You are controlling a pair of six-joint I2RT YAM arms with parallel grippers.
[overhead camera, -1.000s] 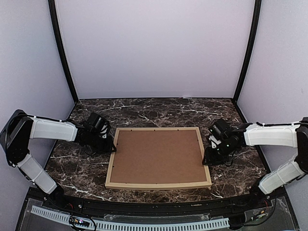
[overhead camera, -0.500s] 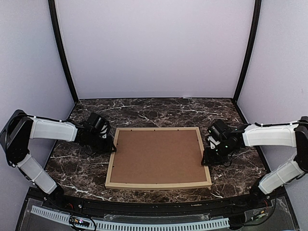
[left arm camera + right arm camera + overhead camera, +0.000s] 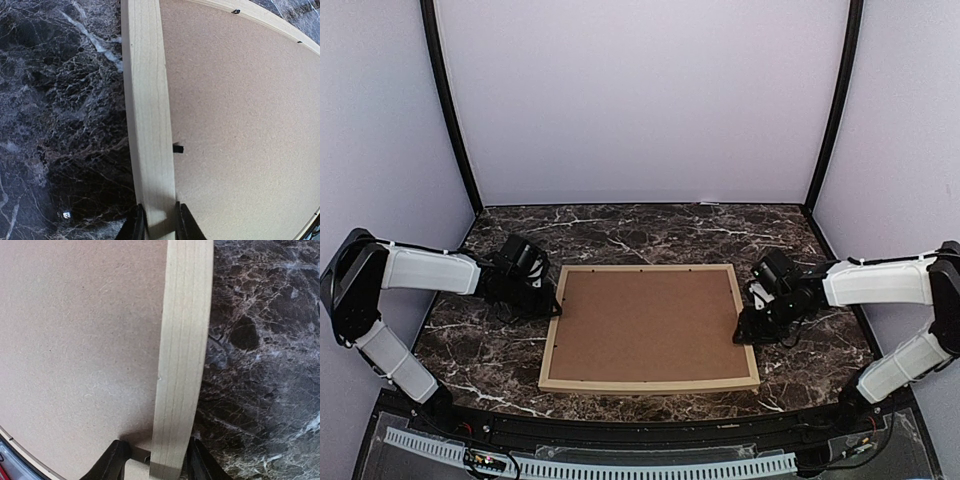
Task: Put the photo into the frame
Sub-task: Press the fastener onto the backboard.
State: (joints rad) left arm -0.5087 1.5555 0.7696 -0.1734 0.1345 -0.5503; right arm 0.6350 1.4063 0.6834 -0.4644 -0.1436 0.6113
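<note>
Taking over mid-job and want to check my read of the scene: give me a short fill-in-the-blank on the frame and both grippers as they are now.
1. The left gripper is clamped on the frame's ____ rail.
2. The right gripper straddles its ____ rail.
3. The frame lies flat with its ____ facing up, showing the brown backing board.
4. It rests on a dark ____-patterned tabletop.

Missing words: left; right; back; marble.

One overhead view, two wrist close-ups.
We look down from high at the near edge over the whole table (image 3: 620, 225); our wrist cameras sit very close above opposite side rails of the frame (image 3: 650, 385), the part all three share.
</note>
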